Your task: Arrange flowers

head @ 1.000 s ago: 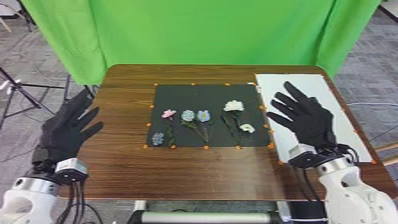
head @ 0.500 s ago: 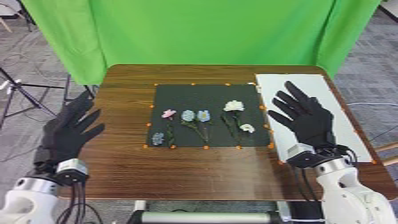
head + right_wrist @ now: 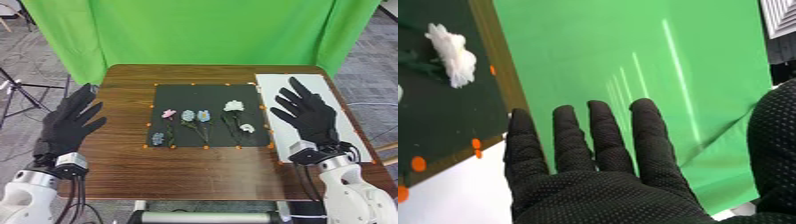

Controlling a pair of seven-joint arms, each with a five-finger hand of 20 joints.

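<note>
In the head view my left hand point(image 3: 64, 131) is over the table's left edge, fingers spread and open, away from the flowers. My right hand point(image 3: 310, 120) is above the white sheet, also open and holding nothing; in the right wrist view the right hand point(image 3: 611, 192) has straight fingers. On the black mat lie a pink flower point(image 3: 169, 114), a light blue flower point(image 3: 187, 115), a blue flower point(image 3: 203, 116), a small blue-grey one point(image 3: 158, 138), a large white flower point(image 3: 234, 105) and a smaller white one point(image 3: 247, 128). The large white flower point(image 3: 453, 55) appears beyond the right hand.
The black mat point(image 3: 182, 92) sits mid-table with orange dots round its border. A white sheet point(image 3: 280, 82) lies to its right on the brown table point(image 3: 204, 175). Behind the table hangs a green cloth point(image 3: 213, 32); a tripod point(image 3: 27, 95) stands at the left.
My left hand has shifted slightly and its fingers look a little closer to the mat. My right hand has moved slightly up and right. The flowers have stayed in place.
</note>
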